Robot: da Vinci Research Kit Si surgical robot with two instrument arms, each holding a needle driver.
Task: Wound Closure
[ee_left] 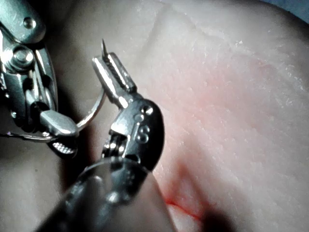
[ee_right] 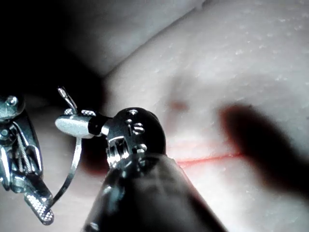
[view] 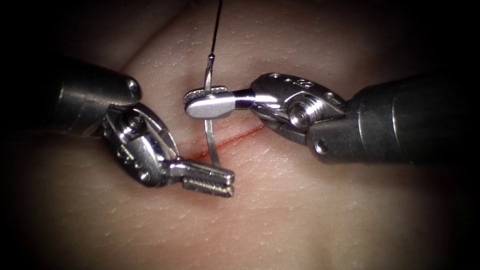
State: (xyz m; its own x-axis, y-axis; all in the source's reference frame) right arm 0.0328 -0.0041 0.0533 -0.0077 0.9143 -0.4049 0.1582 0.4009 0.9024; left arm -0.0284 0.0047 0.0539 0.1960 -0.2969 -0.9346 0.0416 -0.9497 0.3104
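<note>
Steel needle [view: 211, 137] stands curved above the cut [view: 240, 136], clear of the tissue [view: 300, 210]. Right tool [view: 207, 102] is clamped on the needle near its thread end. Left tool [view: 220, 182] grips the needle near its point, jaws closed. Dark thread [view: 216, 30] runs upward from the needle. No stitches are visible along the cut; closure appears barely begun. Red fluid [view: 235, 140] lines the cut.

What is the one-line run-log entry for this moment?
right tool: shut on curved steel needle near thread end | left tool: shut on needle tip | needle above cut | dark thread trails up
</note>
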